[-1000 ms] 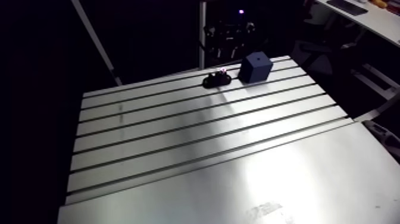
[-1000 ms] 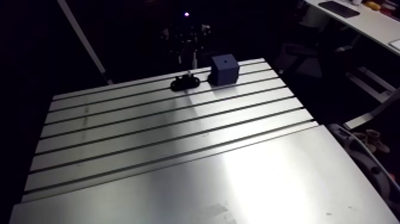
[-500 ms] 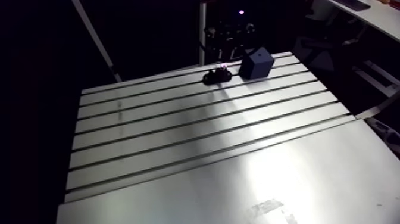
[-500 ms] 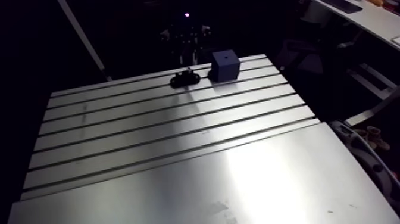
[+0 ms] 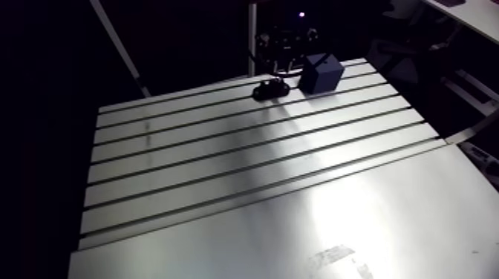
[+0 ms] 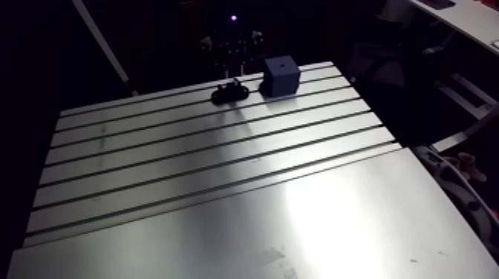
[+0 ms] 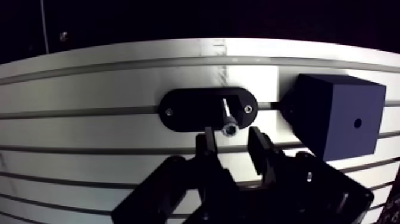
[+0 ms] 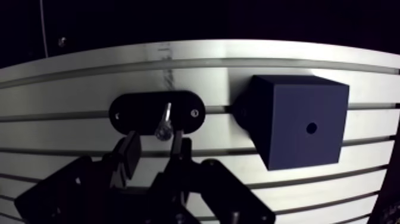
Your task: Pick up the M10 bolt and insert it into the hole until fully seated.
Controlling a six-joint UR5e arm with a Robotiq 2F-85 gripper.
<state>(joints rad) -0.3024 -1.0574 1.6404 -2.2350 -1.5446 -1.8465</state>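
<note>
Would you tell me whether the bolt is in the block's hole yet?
Not in. The bolt sits in the black holder beside the block, whose hole is empty.

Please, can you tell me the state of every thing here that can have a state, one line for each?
Gripper: open, holding nothing.
Bolt: leaning in the holder, not gripped, its head close to the fingertips.
Holder: flat on the table.
Cube: on the table, beside the holder.
Hole: empty.
</note>
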